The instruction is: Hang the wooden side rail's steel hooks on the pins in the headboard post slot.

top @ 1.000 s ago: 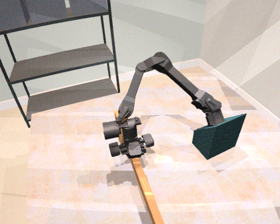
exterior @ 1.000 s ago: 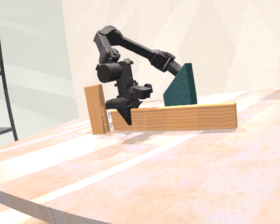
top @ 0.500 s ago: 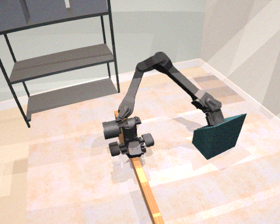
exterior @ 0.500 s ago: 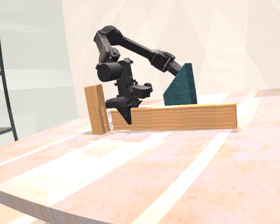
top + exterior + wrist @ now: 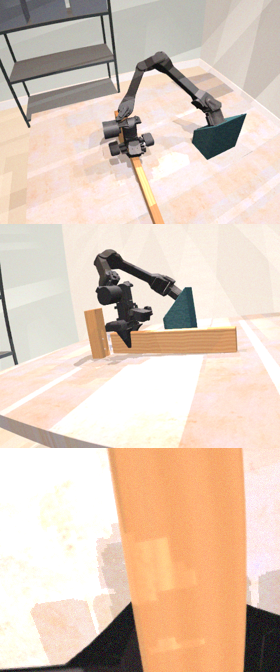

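Note:
The wooden side rail (image 5: 143, 182) (image 5: 185, 341) (image 5: 185, 503) stands on its narrow edge, looking about level in the exterior view, its far end low at the table top. My gripper (image 5: 131, 340) (image 5: 169, 603) is shut on the rail near its post end, one finger on each side. The upright headboard post (image 5: 96, 335) (image 5: 116, 114) stands just beyond that end. The light steel hook plate (image 5: 110, 343) shows in the narrow space between the rail's end and the post. Whether the hooks sit on the pins cannot be told; the pins and slot are not clearly visible.
The arm's dark teal base block (image 5: 222, 137) (image 5: 182, 314) stands beside the rail. The arm arches over from it to the post. A dark metal shelf (image 5: 62, 63) stands by the wall, behind the table. The table's front edge (image 5: 53, 436) shows in the exterior view.

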Available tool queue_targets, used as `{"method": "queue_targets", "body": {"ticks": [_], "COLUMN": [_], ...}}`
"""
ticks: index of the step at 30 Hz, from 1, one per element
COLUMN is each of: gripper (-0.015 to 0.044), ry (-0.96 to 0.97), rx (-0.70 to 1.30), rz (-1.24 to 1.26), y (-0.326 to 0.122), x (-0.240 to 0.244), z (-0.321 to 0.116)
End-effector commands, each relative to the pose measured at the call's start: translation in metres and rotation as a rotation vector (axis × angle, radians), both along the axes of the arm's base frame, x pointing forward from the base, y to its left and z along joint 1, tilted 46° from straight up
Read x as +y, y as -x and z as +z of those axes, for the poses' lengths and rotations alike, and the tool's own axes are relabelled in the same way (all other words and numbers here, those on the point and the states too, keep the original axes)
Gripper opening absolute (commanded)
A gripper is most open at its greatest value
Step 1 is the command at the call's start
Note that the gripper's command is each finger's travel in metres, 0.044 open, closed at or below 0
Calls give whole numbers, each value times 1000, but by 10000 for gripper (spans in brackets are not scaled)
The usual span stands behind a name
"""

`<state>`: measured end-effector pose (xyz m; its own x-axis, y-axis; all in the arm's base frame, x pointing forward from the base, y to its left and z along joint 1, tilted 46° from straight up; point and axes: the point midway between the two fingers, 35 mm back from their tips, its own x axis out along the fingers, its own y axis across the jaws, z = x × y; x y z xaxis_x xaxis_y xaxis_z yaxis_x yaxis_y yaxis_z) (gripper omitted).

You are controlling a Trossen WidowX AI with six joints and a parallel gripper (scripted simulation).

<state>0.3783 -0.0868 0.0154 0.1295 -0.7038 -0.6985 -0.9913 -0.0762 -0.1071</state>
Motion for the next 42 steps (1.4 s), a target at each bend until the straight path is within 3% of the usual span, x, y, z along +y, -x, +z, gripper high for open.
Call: {"method": "queue_targets", "body": {"ticks": [1,42], "gripper": [0,0], "ry": [-1,-2], "rx": [-5,-5], "rz": [14,14], "y": [-2,-1], "x": [6,10], "z": [4,8]}}
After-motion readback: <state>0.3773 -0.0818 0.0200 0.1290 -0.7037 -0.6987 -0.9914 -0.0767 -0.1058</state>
